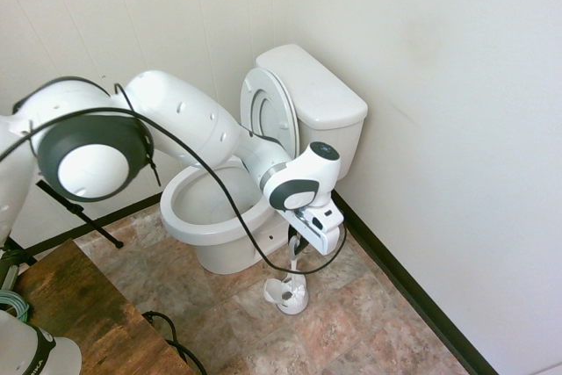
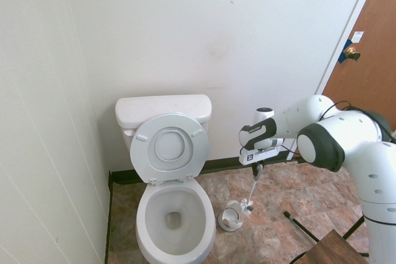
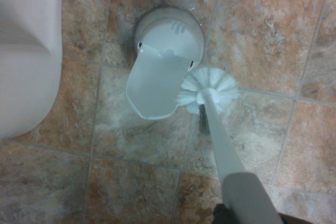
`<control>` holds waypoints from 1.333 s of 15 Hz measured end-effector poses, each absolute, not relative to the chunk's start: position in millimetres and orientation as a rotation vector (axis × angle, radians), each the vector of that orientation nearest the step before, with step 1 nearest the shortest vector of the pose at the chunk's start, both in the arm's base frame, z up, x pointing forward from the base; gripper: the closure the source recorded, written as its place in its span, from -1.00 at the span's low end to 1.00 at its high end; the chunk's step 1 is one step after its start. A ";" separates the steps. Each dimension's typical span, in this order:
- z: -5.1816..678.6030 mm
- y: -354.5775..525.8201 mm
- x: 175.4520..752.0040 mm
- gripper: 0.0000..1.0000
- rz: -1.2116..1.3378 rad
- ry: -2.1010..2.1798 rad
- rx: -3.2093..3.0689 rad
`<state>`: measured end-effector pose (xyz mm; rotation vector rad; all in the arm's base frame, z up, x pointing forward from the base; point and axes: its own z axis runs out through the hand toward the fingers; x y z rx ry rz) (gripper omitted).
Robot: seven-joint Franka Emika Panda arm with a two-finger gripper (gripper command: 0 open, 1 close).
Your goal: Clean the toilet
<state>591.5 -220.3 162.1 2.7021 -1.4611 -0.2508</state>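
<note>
White plastic toilet brush [image 2: 253, 185] hangs from your closed jaws by its handle top, bristles just above the brush holder [image 2: 231, 217]. Light but whippy, so grip high. Beside it, the toilet [image 2: 175, 214] stands open, rigid ceramic.

Both exterior views are bright and evenly lit, with soft, diffuse light and no hard shadows; the white walls [image 1: 457, 85] look slightly washed out. Wide-angle distortion bends the wall panel seams and the dark baseboard [image 1: 413, 287] toward the edges. The toilet [image 2: 170, 153] is sharp, with only faint shading inside its bowl. The wrist view is dimmer and soft: the floor tiles [image 3: 273, 40] are hazy, the toilet brush [image 3: 210, 90] bristles are fairly clear, and its handle blurs toward the bottom edge. A small dark tuft of bristles sticks out from the brush head, beside the brush holder [image 3: 163, 61].
</note>
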 end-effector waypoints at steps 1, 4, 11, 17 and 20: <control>182.2 -216.9 584.6 1.00 -0.231 -1.470 2.711; 239.6 -199.1 560.7 1.00 -0.170 -1.495 2.753; 360.4 -124.0 542.5 1.00 0.046 -1.524 2.881; 388.7 -16.0 545.7 1.00 0.112 -1.422 2.975; 368.9 40.9 550.0 1.00 0.133 -1.359 3.006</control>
